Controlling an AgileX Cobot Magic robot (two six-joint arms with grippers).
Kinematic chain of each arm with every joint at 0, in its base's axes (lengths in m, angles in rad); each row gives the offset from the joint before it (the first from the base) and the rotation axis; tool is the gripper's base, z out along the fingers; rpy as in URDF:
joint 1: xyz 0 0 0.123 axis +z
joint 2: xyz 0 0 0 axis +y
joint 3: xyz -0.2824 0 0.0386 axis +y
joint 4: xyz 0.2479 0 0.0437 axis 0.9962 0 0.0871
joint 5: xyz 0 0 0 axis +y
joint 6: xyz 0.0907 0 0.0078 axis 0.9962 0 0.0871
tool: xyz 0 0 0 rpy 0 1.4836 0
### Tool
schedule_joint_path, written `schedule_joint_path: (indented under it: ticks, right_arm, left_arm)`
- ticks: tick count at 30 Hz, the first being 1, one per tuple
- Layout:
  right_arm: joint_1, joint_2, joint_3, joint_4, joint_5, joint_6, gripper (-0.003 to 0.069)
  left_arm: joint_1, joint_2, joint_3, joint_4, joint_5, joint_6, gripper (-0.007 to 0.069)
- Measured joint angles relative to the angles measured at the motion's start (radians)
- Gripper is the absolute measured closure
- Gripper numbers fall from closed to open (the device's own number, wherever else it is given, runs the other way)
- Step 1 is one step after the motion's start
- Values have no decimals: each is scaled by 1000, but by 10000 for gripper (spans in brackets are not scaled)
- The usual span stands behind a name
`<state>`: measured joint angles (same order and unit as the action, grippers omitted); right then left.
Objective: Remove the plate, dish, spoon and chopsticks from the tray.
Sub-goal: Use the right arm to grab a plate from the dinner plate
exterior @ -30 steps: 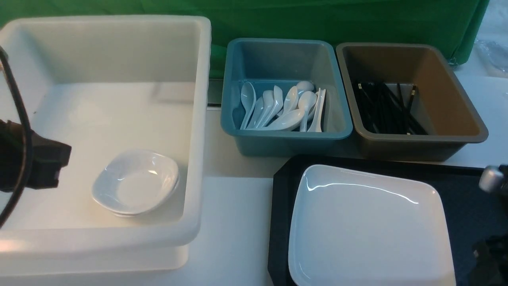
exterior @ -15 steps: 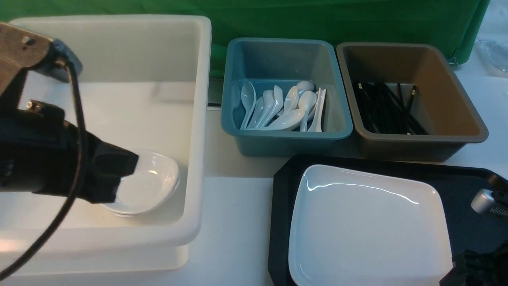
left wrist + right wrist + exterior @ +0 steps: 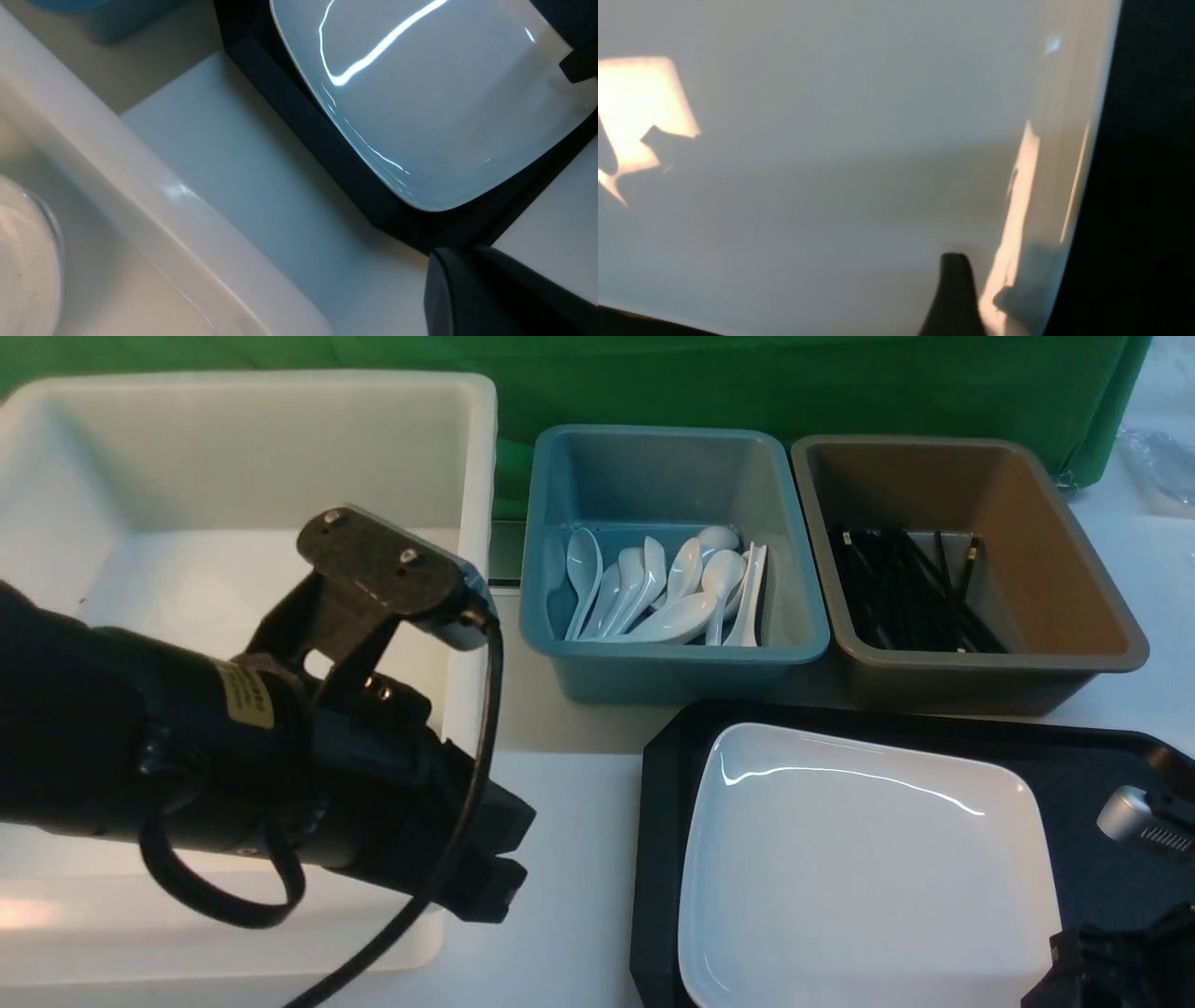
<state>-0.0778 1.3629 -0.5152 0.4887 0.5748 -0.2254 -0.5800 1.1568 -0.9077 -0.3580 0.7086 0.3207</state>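
Left gripper point(image 3: 509, 859), jaws pressed together and holding nothing, is hovering just left of the tray point(image 3: 659, 859), above the bare tabletop point(image 3: 569, 859) between the tray's left rim and the white tub point(image 3: 471, 476). Right gripper point(image 3: 1083, 975) is hanging over the tray's near right part, with one fingertip point(image 3: 955, 289) showing just above the plate point(image 3: 868, 877), beside its rim. Whether these jaws are spread cannot be told, the second finger being out of sight.

The plate is lying flat on the tray, filling its left and middle part and carrying nothing. Being nearly square, it is offering no marked long axis; its edges are sitting slightly skewed to the tray's rim. From the left gripper it is lying to the right, across the tray's left rim. From the right gripper it is lying directly beneath, so the right arm is judged the nearer.

A dish point(image 3: 23, 261) is resting in the tub left of the tray. Spoons point(image 3: 672, 597) and chopsticks point(image 3: 906, 588) are lying in the blue bin point(image 3: 672, 672) and brown bin point(image 3: 990, 686) beyond the tray's far rim.
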Motion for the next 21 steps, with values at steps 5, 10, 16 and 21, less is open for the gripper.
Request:
schedule_joint_path:
  ticks: [5,10,16,21]
  right_arm:
    - [0,21,0,5,3,0,123]
    - [0,32,-6,7,-43,-29,123]
    - [0,36,-179,2,-13,-34,123]
    - [-5,108,-397,-37,66,-30,123]
  left_arm:
    - [0,0,0,21,-7,-4,608]
    - [0,0,0,33,-8,-6,608]
    - [0,0,0,86,-7,-25,608]
    - [0,0,0,115,21,-56,608]
